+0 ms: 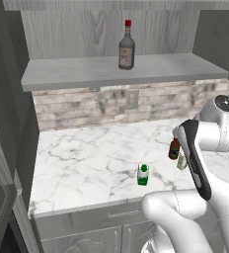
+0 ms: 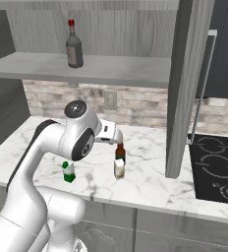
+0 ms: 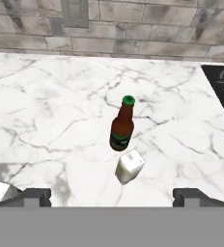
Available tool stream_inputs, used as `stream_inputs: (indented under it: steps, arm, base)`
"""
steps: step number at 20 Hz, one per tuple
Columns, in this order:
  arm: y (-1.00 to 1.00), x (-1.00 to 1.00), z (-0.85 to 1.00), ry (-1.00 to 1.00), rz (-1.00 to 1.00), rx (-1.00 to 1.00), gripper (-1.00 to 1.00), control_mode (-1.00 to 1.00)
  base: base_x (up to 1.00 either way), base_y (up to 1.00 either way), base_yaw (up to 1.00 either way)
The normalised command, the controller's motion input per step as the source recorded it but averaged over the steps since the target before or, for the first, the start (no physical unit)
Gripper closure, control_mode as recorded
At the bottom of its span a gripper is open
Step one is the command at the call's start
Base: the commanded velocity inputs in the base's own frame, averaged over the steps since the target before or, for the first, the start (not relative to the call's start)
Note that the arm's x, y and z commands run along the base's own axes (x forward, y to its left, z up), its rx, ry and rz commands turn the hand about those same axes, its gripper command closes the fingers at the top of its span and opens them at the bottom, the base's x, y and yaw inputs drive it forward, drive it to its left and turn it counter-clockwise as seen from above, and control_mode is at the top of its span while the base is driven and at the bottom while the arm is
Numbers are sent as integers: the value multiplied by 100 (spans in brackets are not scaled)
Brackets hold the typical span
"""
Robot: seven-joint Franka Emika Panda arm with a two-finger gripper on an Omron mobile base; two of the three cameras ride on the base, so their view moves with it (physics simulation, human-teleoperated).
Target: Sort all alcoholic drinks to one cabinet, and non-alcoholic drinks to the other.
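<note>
- Now, the tall clear-grey bottle (image 1: 127,47) with red cap and pale label stands upright on the long shelf of the wide wall cabinet (image 1: 77,74): by my judgement one alcoholic drink is sorted, three drinks are left.
- On the marble counter (image 1: 82,158), the slim brown bottle (image 3: 122,126) with green cap and green label stands upright, about centre in the hand view.
- Just beside it at five o'clock sits the cream-yellow carton (image 3: 129,166), short and boxy; whether they touch, I cannot tell.
- Well apart, the green and white carton (image 1: 143,175) with green cap waits near the counter's front edge.
- The gripper (image 3: 119,195) hangs above the brown bottle and cream carton, its fingers (image 3: 34,197) spread wide, pinching nothing.
- At three o'clock in the right base view, the wall cabinet's open door stands edge-on by the black oven.
</note>
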Motion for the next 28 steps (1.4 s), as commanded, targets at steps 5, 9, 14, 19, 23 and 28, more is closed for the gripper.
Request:
stream_inputs:
  steps: [5, 9, 14, 19, 23, 28]
  arm:
    - [-7, 22, -21, 0, 0, 0, -100, -100]
    - [-8, 21, -19, 0, 0, 0, -100, -100]
    - [-8, 19, -18, 0, 0, -1, -100, -100]
    - [-6, 16, -17, 0, 0, -1, -100, -100]
    - [-3, 13, -19, 0, 0, -1, -100, -100]
    - [-5, 14, -20, 0, 0, 0, -100, -100]
  base:
    - [0, 0, 0]
    - [0, 0, 0]
    - [0, 0, 0]
    - [0, 0, 0]
    - [0, 0, 0]
    - [0, 0, 0]
